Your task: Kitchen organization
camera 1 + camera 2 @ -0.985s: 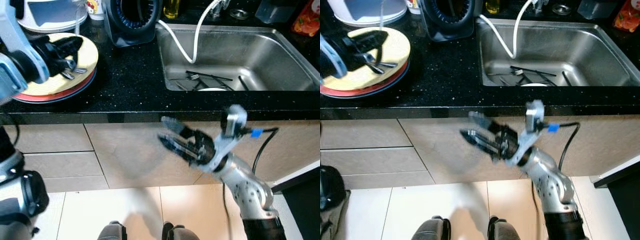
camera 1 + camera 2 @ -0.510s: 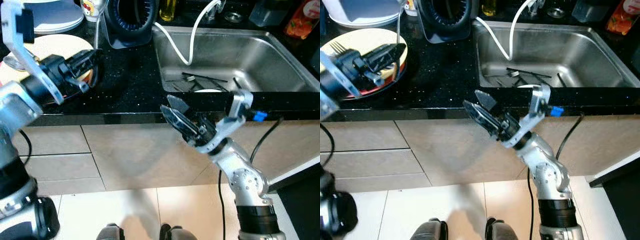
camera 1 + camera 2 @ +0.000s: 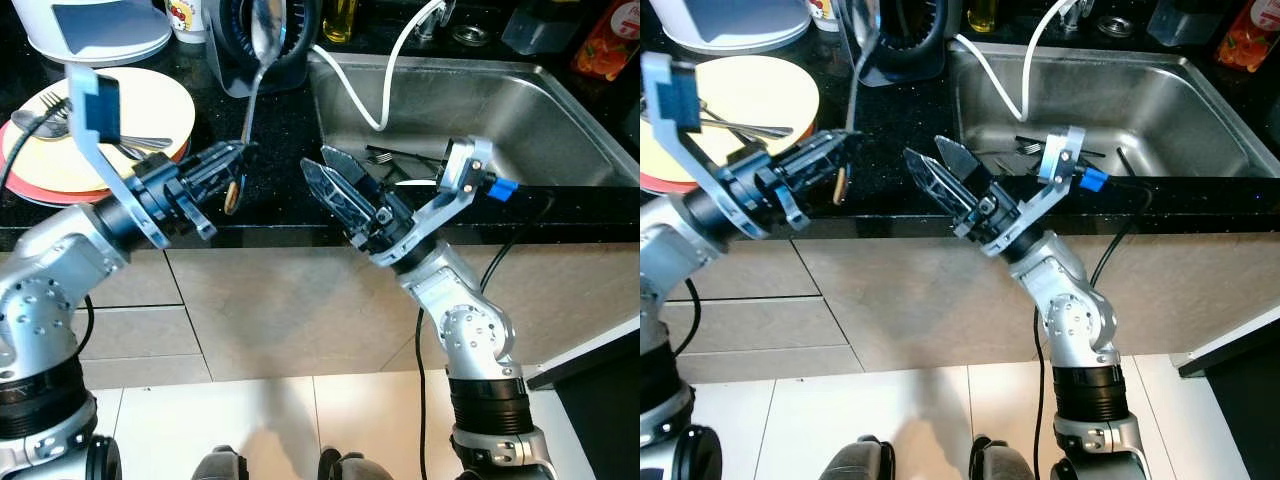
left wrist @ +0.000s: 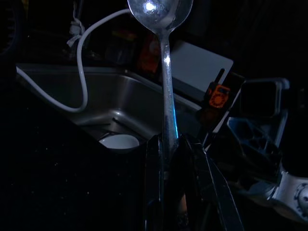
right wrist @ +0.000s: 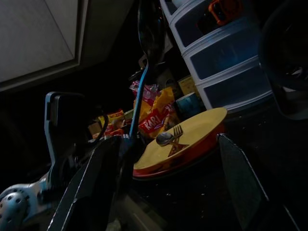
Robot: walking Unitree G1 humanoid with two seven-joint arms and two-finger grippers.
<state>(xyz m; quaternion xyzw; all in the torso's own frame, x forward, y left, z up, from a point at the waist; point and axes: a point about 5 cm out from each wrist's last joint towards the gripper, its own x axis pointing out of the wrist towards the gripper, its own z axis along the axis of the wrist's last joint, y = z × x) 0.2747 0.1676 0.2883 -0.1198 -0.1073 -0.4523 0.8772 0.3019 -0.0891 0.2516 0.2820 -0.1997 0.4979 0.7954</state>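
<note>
My left gripper [image 3: 238,160] is shut on the lower handle of a metal spoon [image 3: 258,60], which it holds upright above the black counter's front edge, bowl on top. In the left wrist view the spoon [image 4: 167,82] rises straight from between the fingers. My right gripper [image 3: 314,158] is open just right of the spoon above counter height, pointing towards it without touching. The right wrist view has the spoon [image 5: 143,72] between its spread fingers [image 5: 91,183]. A yellow plate [image 3: 165,100] on a red plate sits at the left with a fork and a spoon on it.
The steel sink [image 3: 540,120] at the right holds cutlery and a white dish, and a white hose [image 3: 372,95] hangs into it. A black appliance [image 3: 285,50] and a white one [image 3: 100,25] stand at the counter's back. Cabinet fronts and tiled floor lie below.
My left gripper has lifted a spoon off the plate and carried it right, to the counter's front edge. My right gripper has risen in front of the counter towards the spoon.
</note>
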